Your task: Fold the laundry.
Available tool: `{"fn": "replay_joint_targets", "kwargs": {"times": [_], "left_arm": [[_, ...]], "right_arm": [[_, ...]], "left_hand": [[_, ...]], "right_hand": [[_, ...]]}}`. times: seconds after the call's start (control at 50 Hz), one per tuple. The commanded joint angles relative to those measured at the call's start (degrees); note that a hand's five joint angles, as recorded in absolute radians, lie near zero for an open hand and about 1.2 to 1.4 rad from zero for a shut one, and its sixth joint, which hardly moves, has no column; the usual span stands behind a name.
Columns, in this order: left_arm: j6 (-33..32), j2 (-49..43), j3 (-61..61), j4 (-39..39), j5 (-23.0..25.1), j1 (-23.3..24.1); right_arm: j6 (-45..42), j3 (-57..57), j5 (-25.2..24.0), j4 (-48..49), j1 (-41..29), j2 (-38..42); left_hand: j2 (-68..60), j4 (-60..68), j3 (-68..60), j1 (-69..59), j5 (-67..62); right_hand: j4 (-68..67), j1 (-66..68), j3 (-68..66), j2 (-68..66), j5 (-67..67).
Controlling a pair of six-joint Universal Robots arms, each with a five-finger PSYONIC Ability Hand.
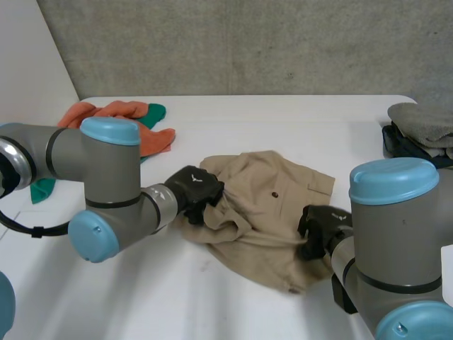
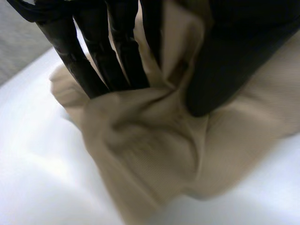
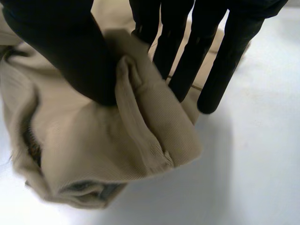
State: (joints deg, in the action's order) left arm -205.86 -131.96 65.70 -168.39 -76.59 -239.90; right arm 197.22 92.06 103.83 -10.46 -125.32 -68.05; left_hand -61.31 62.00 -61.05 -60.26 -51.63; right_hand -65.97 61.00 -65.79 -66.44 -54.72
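1. The tan garment (image 1: 262, 212) lies crumpled about the middle of the table (image 1: 283, 117), nearer its front edge than its back edge. A button and a pocket flap face up, so I take it for shorts or trousers.
2. My left hand (image 2: 234, 56) is closed on the garment's left edge, with a bunched fold pinched between fingers and thumb.
3. My right hand (image 3: 61, 51) grips the garment's right edge, the thumb pressing a rolled hem against the fingers.
4. I judge this to be the opening step: both grips are taken, but the cloth is not yet spread or folded.
5. Next I would lift and draw the hands apart to flatten it, and both pinches must hold.
6. Orange and green cloths (image 1: 117, 111) lie at the table's back left corner, and a grey pile (image 1: 423, 122) sits at its right edge.
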Motion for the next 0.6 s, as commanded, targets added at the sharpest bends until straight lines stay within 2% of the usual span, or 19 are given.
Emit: {"fn": "replay_joint_targets", "kwargs": {"times": [0.02, 0.16, 0.24, 0.3, 0.38, 0.46, 0.54, 0.6], "left_arm": [[6.9, 8.5, 0.4, -1.5, -6.8, 1.4], [17.6, 25.3, 3.3, -1.9, -5.3, 2.2], [21.8, 32.3, 4.5, -1.8, -5.9, 1.9], [23.9, 34.0, 5.0, -1.3, -6.5, 1.1], [26.2, 31.3, 5.1, 0.7, -7.4, -0.6], [27.3, 24.5, 4.4, 1.7, -8.5, -1.8], [27.2, 16.0, 1.1, -1.2, -10.3, -3.1], [26.7, 8.7, -4.0, -6.0, -12.9, -4.5]], "right_arm": [[-8.0, -3.1, -0.2, 1.9, 2.7, -6.7], [-23.9, -11.9, -8.2, -0.4, 6.8, -15.4], [-28.4, -19.0, -10.2, -4.1, 9.0, -15.9], [-29.4, -23.5, -10.7, -7.0, 10.2, -14.2], [-31.1, -30.3, -12.0, -11.1, 10.4, -8.4], [-32.1, -34.4, -13.5, -12.2, 9.7, -0.9], [-32.0, -35.9, -14.3, -7.6, 8.3, 6.8], [-31.9, -35.5, -14.2, 2.4, 7.3, 12.1]], "left_hand": [[-18.7, 18.0, -18.9, -19.7, -18.4], [-18.7, 18.0, -18.9, -19.7, -18.4], [-18.7, 18.0, -18.9, -19.7, -18.4], [-18.7, 18.0, -18.9, -19.7, -18.4], [-18.7, 18.0, -18.9, -19.7, -18.4], [-18.7, 18.0, -18.9, -19.7, -18.4], [-18.7, 18.0, -18.9, -19.7, -18.4], [-18.7, 18.0, -18.9, -19.7, -18.4]], "right_hand": [[-14.0, 19.0, -14.2, -13.6, -15.3], [-14.0, 19.0, -14.2, -13.6, -15.3], [-14.0, 19.0, -14.2, -13.6, -15.3], [-14.0, 19.0, -14.2, -13.6, -15.3], [-14.0, 19.0, -14.2, -13.6, -15.3], [-14.0, 19.0, -14.2, -13.6, -15.3], [-14.0, 19.0, -14.2, -13.6, -15.3], [-14.0, 19.0, -14.2, -13.6, -15.3]]}}
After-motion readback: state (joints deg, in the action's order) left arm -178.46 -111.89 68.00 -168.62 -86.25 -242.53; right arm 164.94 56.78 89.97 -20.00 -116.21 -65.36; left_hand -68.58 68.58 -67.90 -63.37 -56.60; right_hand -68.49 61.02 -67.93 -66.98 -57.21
